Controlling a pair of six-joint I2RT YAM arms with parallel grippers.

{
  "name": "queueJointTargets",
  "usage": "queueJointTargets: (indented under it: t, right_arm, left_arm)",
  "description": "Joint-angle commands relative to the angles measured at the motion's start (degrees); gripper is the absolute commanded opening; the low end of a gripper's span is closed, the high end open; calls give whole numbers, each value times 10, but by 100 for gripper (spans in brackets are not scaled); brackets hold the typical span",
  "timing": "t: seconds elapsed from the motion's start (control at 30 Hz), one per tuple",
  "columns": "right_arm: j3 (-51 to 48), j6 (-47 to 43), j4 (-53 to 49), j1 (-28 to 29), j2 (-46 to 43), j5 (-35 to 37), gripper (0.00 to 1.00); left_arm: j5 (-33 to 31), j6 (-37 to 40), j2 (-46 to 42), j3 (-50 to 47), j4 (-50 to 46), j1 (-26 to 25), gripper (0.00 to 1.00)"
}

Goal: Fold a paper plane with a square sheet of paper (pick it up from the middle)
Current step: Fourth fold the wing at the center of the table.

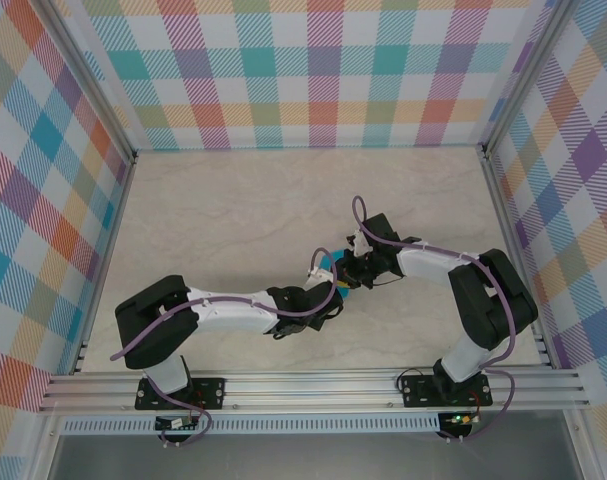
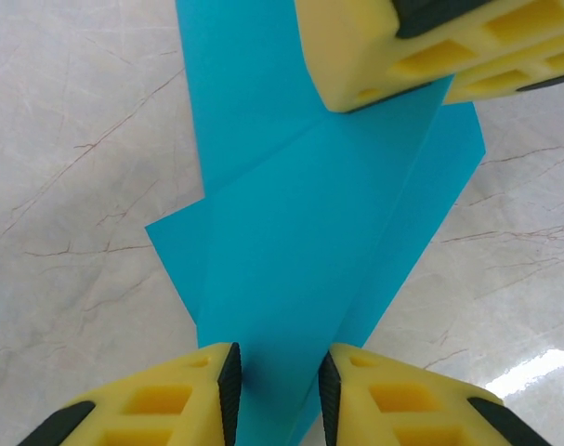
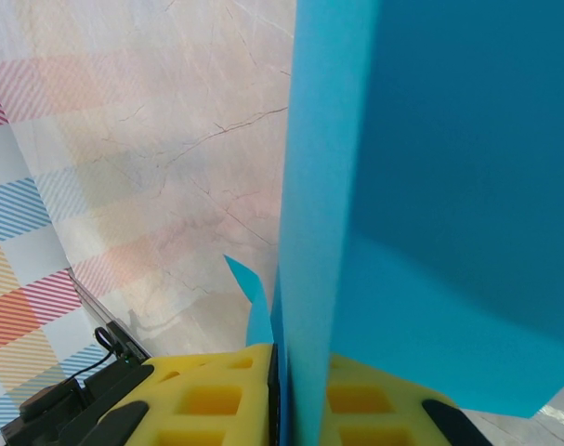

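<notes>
Folded teal paper (image 2: 309, 242) hangs over the middle of the table (image 1: 233, 200); its long axis runs from the left gripper (image 2: 279, 381) to the right gripper (image 3: 280, 381); the right wrist view shows those jaws pinching it edge-on; the left wrist view shows its creased face between slightly parted pads, though I cannot tell if they grip it.

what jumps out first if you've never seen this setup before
A teal-blue folded sheet of paper hangs over the middle of the pale marbled table. The yellow right gripper pinches one end; the yellow left gripper straddles the other, jaws apart. Pastel plaid walls ring the table.
</notes>
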Motion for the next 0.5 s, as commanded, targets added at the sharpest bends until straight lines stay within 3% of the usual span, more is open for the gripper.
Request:
queueJointTargets:
  t: [0.0, 0.23, 0.47]
  right_arm:
    - [13, -4, -9, 3, 6, 0, 15]
    - [15, -3, -11, 3, 4, 1, 16]
    - [15, -4, -12, 3, 6, 4, 16]
  left_arm:
    - [-29, -22, 11, 13, -19, -12, 29]
    - [-21, -24, 26, 18, -17, -15, 16]
    - [-19, -28, 18, 14, -11, -16, 14]
